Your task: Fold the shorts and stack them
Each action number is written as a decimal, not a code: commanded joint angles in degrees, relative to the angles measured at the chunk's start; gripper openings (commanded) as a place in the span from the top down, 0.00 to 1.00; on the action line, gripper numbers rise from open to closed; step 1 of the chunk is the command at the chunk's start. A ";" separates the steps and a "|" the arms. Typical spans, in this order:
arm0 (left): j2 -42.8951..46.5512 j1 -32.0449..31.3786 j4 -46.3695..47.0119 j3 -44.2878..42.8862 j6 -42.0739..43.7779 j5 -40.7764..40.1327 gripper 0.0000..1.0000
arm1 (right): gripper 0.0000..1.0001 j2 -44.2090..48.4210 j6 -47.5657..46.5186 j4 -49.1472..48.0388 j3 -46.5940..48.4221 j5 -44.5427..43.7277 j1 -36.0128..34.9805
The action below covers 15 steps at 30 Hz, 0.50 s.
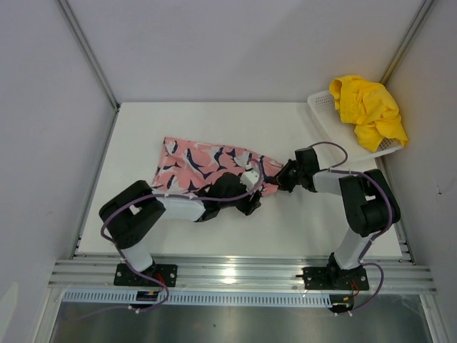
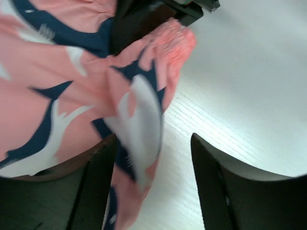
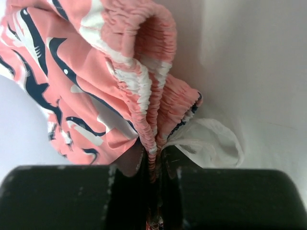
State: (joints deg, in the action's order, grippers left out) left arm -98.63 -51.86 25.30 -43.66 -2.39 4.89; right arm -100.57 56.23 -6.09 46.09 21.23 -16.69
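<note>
Our right pincer (image 3: 153, 187) is clenched on the gathered elastic waistband of the pink shorts (image 3: 72, 81), which rise bunched just beyond its fingertips. A bit of white lining (image 3: 206, 141) spills out beside the grip. Our left pincer (image 2: 152, 143) stands released, jaws apart, low over the table (image 2: 249, 86). A fold of the same shorts droops between its fingers (image 2: 96, 182), close against one of them, and the right pincer sits just ahead of it. The rest of the cloth spreads flat on the table beyond the left pincer. The yellow shorts (image 1: 368, 107) lie heaped in the basket (image 1: 323, 114), well apart from both pincers, on the far side of the right one.
</note>
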 commanded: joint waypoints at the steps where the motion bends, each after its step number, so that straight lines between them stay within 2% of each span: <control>1: 8.08 5.44 8.01 1.99 -7.09 10.05 0.32 | 1.00 4.86 -11.12 10.82 4.27 -2.16 1.92; 5: 13.63 11.24 9.06 4.81 -14.38 10.93 0.30 | 1.00 7.84 -17.37 18.47 4.80 -5.06 1.92; 7: 14.86 14.49 7.50 5.08 -17.63 8.66 0.30 | 1.00 9.16 -20.01 20.40 4.89 -5.85 1.92; 10: 13.73 18.10 2.23 2.01 -18.87 6.72 0.43 | 1.00 10.22 -23.16 24.26 5.94 -8.83 2.01; 15: 8.21 19.86 -4.29 -1.69 -18.53 6.37 0.73 | 1.00 10.57 -27.66 30.51 11.73 -13.32 1.57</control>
State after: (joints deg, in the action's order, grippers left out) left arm -87.61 -32.10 24.93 -42.41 -19.38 11.55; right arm -92.33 34.00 19.03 52.73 12.12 -14.81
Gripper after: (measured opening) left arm 0.302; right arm 0.099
